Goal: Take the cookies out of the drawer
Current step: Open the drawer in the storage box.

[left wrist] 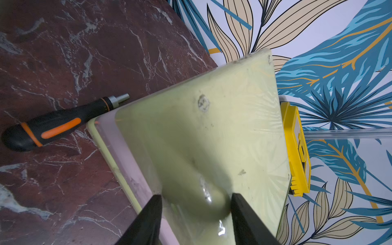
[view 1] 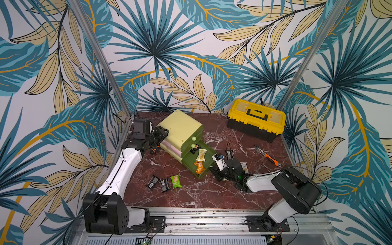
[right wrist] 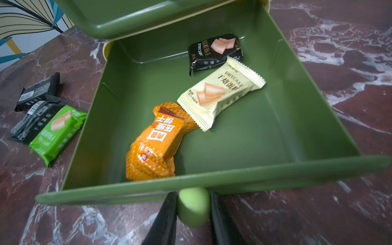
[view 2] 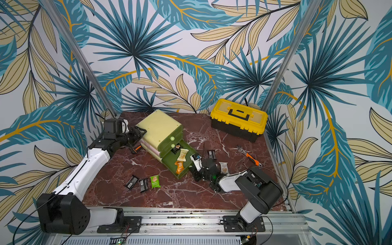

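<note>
Nearest to the robot's base, three of the cookies lie on the table [view 1: 191, 197] beside the drawer [right wrist: 275, 118], on the left arm's side of it. They are an outer black packet [view 1: 152, 182], an inner black packet [view 1: 165, 185] and a green packet [view 1: 176, 181].

At the front wall of the drawer is the right gripper [right wrist: 193, 196]. Its jaws are narrow and closed on the pale green knob [right wrist: 193, 212]. The drawer is pulled out.

Three cookies are inside the drawer. The orange packet [right wrist: 154, 142] lies against the front wall. The cream packet [right wrist: 220, 93] is in the middle, with its crimped end over the orange one. The rear black packet [right wrist: 214, 51] is deepest and touches the cream one.

On the right arm's side of the drawer two more lie on the table, a far black packet [view 1: 229, 153] and a white packet [view 1: 244, 167].

Behind the drawer stands the cabinet [view 1: 180, 127]. The left gripper [left wrist: 196, 199] is at its rear corner, jaws half apart. I cannot tell if they pinch it. A screwdriver [left wrist: 57, 127] lies just beside the cabinet.

Farther from the drawer, on the right arm's side, are a wrench [view 1: 269, 157] and then a yellow toolbox [view 1: 256, 118].
</note>
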You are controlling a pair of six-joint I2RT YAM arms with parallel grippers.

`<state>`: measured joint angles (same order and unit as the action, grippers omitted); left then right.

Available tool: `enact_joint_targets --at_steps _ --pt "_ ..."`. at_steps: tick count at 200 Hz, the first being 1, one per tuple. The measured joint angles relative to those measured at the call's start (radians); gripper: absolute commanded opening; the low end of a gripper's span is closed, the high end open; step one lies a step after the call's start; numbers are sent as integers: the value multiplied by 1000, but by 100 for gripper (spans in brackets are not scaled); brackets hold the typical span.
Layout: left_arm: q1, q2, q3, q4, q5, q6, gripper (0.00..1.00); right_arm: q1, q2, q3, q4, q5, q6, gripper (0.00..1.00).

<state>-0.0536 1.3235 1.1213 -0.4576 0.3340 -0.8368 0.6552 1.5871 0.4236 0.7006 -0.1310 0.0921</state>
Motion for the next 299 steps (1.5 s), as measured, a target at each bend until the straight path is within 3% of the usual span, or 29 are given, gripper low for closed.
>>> enact_joint_targets --at_steps 98,135,151,206,235,270,299 --pt "0 0 0 0 0 0 55 0 -52 -48 -10 15 1 21" --pt "0 0 0 0 0 0 55 0 -56 -51 -16 19 0 46" --pt "0 0 0 0 0 0 55 0 -72 -56 -26 26 -3 51" --pt "0 -23 1 -31 -24 5 59 0 -321 -71 -156 87 -11 59" --pt "-7 -82 12 -128 -102 29 64 0 -477 -69 -274 162 21 60" --pt "-93 -182 82 -249 -241 71 66 0 -598 -43 -459 248 133 61" --pt "-264 -220 197 -351 -387 97 67 -1 -660 -13 -582 295 206 62"
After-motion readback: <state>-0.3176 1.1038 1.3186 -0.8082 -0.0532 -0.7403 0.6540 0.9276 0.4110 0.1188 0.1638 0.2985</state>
